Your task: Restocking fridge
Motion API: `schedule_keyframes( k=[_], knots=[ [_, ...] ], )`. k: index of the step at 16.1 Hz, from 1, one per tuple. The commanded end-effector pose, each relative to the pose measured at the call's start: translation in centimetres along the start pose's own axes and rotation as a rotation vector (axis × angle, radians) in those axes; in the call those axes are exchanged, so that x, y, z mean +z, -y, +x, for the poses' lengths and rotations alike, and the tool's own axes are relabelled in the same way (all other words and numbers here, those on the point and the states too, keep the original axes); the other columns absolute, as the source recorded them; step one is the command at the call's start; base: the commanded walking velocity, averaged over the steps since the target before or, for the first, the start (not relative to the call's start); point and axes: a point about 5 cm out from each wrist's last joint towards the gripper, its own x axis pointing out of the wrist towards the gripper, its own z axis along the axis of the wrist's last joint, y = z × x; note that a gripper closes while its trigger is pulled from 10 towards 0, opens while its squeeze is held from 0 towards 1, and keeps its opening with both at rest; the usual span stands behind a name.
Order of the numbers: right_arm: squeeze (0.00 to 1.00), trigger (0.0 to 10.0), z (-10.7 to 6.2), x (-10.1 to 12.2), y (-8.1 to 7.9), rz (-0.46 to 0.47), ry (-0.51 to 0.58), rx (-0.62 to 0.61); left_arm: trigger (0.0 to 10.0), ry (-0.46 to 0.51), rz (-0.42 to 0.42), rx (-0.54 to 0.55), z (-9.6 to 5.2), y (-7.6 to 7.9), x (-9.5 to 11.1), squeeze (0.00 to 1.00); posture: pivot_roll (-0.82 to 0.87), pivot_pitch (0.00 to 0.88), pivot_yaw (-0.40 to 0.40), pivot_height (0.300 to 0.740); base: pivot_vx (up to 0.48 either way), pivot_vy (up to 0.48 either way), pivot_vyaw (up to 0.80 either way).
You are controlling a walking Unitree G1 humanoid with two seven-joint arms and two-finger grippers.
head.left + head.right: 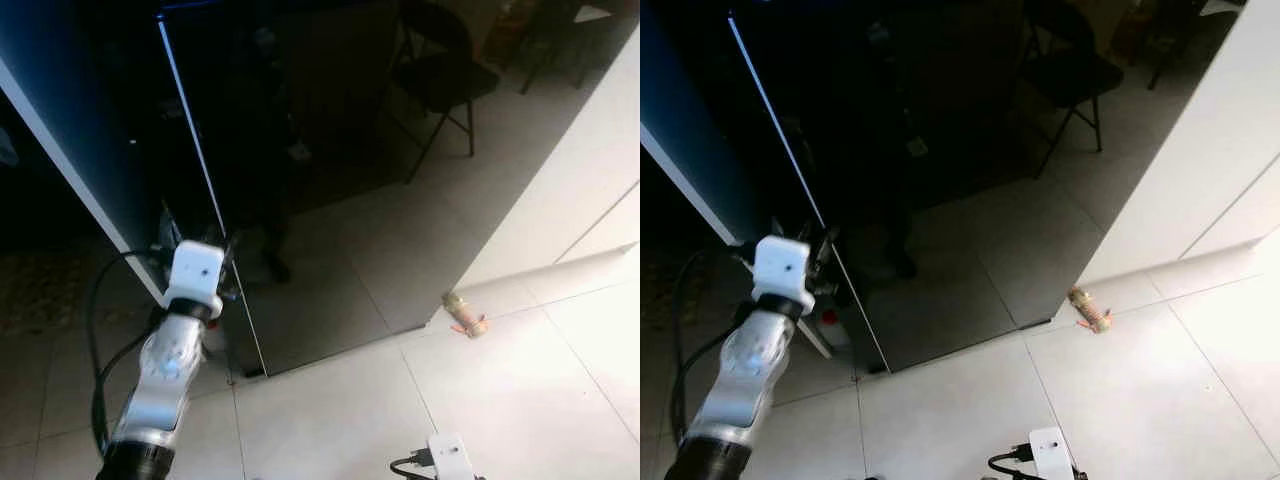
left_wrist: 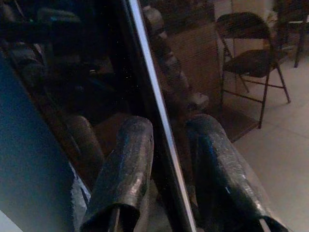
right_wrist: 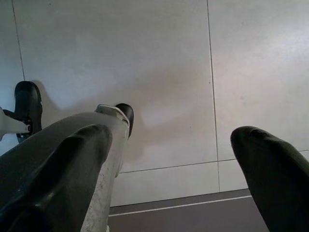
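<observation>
Left gripper point(image 2: 166, 188) fingers astride fridge door point(image 1: 300, 150) edge, interior dark

Fridge door point(image 1: 300, 150) was glossy black, mirror-like, with a thin bright metal edge strip point(image 2: 159, 121). Floor point(image 1: 420, 400) was smooth pale tile, slight sheen. Left arm point(image 1: 165, 370) was silver metal; its fingers point(image 2: 123, 169) looked matt black, rough-textured. Chair point(image 2: 251, 53) looked dark metal, matt.

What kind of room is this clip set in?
Probably a home kitchen or dining area: a tall dark glossy fridge door that the left end effector straddles at its edge, pale floor tiles, and a folding chair.
</observation>
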Motion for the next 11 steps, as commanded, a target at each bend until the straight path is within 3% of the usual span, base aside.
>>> schedule_keyframes(
  k=[1,5,11],
  knots=[
    [0.00,10.0,-0.2,-0.9,0.0,0.004,-0.031,0.000,10.0,0.001,0.012,0.013,0.3,0.0,-0.1,0.00,-0.13,0.161,-0.040,0.740,0.000,0.000,0.00],
    [0.00,10.0,-0.2,-0.9,0.0,0.008,-0.031,-0.001,10.0,0.015,0.021,0.041,1.5,-0.1,0.2,0.00,-0.14,0.161,-0.038,0.740,0.000,0.000,0.00],
    [0.00,10.0,-0.1,-0.9,-0.1,0.011,-0.031,0.002,10.0,0.005,0.068,0.175,2.5,-1.6,0.1,0.00,-0.14,0.161,-0.037,0.740,0.000,0.000,0.00]
  ],
)
